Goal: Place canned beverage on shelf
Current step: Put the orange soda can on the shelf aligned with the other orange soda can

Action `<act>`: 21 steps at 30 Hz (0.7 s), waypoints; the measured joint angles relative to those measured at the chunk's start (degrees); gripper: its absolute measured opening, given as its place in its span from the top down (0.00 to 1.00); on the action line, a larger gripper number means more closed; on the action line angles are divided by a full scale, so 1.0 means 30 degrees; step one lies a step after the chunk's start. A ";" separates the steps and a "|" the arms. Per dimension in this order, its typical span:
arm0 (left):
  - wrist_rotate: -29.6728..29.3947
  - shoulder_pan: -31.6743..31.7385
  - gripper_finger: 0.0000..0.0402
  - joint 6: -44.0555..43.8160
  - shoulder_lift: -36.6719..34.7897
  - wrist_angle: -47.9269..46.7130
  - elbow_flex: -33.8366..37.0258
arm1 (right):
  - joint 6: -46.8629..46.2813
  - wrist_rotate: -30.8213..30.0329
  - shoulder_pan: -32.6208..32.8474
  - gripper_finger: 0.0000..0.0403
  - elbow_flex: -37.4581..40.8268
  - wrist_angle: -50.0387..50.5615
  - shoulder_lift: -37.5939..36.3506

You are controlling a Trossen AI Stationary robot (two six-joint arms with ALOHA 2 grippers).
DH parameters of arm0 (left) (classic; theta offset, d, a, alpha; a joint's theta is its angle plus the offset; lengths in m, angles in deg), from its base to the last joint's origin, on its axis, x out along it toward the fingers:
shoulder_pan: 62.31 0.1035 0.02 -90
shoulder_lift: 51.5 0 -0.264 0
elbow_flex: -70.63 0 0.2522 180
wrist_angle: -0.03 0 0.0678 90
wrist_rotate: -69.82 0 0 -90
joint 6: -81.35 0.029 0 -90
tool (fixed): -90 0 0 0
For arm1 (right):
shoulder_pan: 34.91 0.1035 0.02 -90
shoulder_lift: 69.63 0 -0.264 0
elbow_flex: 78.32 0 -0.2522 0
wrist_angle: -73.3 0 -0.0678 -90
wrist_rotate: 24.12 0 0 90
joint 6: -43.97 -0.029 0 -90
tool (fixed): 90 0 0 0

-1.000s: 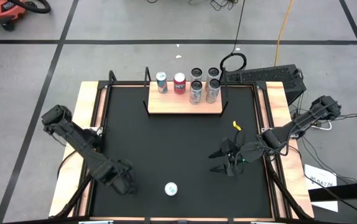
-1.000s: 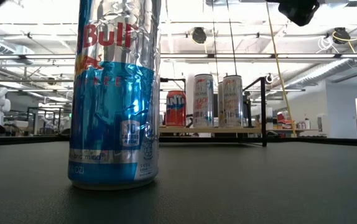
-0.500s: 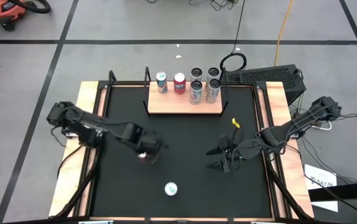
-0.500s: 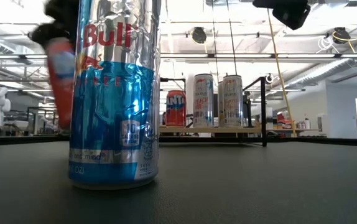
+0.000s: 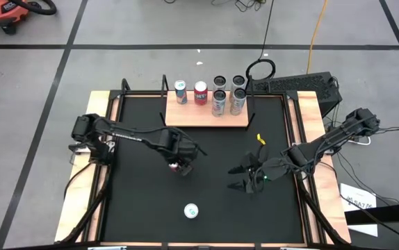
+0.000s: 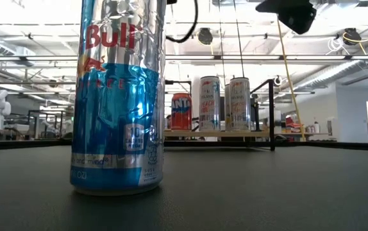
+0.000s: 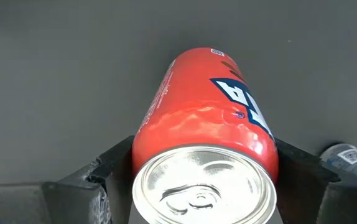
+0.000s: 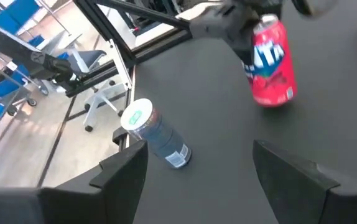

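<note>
Lettering first: your low camera sits just in front of the blue-and-silver can (image 6: pixel 118 96), and "Bull" reads in red across its silver upper part, with smaller print below that you cannot make out. In the high view that same can (image 5: pixel 191 210) stands upright alone near the front edge of the black mat (image 5: pixel 137 208).

Your left gripper (image 5: pixel 179 164) is over the middle of the mat, its fingers closed on either side of a red can (image 7: pixel 203 137) with large white letters on a blue band; only a "TA"-like fragment is legible, in the right wrist view (image 8: pixel 270 61). The can hangs clear of the mat.

Your right gripper (image 5: pixel 240 178) is near the mat's right side, fingers spread wide and holding nothing.

The shelf (image 5: pixel 206 114) stands at the back of the mat. On it you see a teal-topped can (image 5: pixel 181 90), a red one (image 5: pixel 200 92) and four tall silver cans (image 5: pixel 228 93); their labels are too small to read.
</note>
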 joint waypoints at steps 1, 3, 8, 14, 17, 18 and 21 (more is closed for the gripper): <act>-0.0092 0.0000 0.31 0.0465 0.0237 -0.0146 -0.0293 | 0.0369 -0.0012 0.0000 0.32 0.0000 -0.0131 0.0000; -0.0149 0.0000 0.31 0.1351 0.0726 -0.0366 -0.0677 | 0.1071 0.0001 0.0000 0.32 0.0000 -0.0234 0.0007; -0.0139 -0.0007 0.29 0.2865 0.1500 -0.0454 -0.0871 | 0.1770 0.0001 0.0000 0.32 0.0000 0.0053 0.0004; -0.0095 -0.0007 0.15 0.3508 0.1714 0.0286 -0.0865 | 0.2854 0.0045 0.0000 0.32 0.0000 0.0109 0.0006; 0.0078 -0.0007 0.12 0.3613 0.1737 0.0436 -0.0924 | 0.3530 0.0052 0.0000 0.32 0.0000 0.0108 0.0007; 0.0216 -0.0015 0.11 0.3606 0.1710 0.0456 -0.1003 | 0.3524 0.0033 0.0000 0.32 0.0000 0.0103 0.0002; 0.0423 -0.0015 0.10 0.3521 0.1712 0.0428 -0.1268 | 0.2650 -0.0327 -0.0082 0.31 0.0000 0.0101 0.0007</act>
